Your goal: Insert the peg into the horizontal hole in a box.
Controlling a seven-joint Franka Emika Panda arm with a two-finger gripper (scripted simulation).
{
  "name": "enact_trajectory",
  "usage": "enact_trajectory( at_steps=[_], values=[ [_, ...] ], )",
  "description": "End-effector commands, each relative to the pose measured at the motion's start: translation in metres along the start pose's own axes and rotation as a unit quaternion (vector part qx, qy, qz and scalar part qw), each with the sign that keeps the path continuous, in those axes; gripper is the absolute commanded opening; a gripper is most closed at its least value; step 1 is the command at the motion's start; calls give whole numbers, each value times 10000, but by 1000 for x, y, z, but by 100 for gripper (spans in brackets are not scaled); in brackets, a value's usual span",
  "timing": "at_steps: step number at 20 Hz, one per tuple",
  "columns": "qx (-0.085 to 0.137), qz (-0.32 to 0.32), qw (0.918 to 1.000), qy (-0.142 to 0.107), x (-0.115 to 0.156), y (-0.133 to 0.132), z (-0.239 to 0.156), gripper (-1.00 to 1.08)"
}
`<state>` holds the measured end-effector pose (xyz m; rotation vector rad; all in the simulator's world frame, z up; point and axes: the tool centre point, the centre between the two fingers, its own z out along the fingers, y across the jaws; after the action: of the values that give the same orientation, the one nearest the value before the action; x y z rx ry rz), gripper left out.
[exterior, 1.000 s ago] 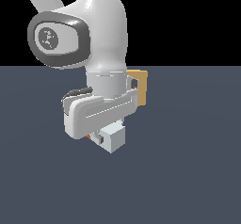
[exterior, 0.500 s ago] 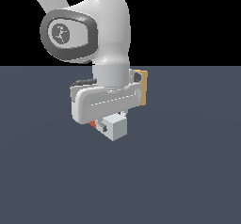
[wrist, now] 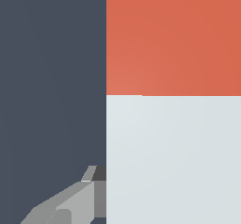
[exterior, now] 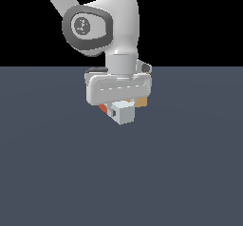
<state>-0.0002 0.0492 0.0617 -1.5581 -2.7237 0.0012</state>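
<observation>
Above grey floor (exterior: 57, 173), pincer (exterior: 119, 107) clamped on peg (exterior: 122, 112) has shifted rightward, hiding more of box (exterior: 141, 100).

No readable text, labels or nos. on anything.

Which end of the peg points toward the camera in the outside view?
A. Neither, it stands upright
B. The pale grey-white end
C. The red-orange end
B. In the exterior view the peg's pale grey-white end juts out below the gripper toward the viewer, with only a sliver of red-orange showing behind it.
</observation>
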Motion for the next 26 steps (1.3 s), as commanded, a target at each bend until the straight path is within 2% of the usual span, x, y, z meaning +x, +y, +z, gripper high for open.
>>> enact_trajectory(
  at_steps=[1,14,26],
  values=[
    [-18,273,9996,-8,6,14,-8,-100],
    [-16,1294,9916,-11,22,67,-32,-100],
    [7,1460,9893,-8,23,75,-33,-100]
  ],
)
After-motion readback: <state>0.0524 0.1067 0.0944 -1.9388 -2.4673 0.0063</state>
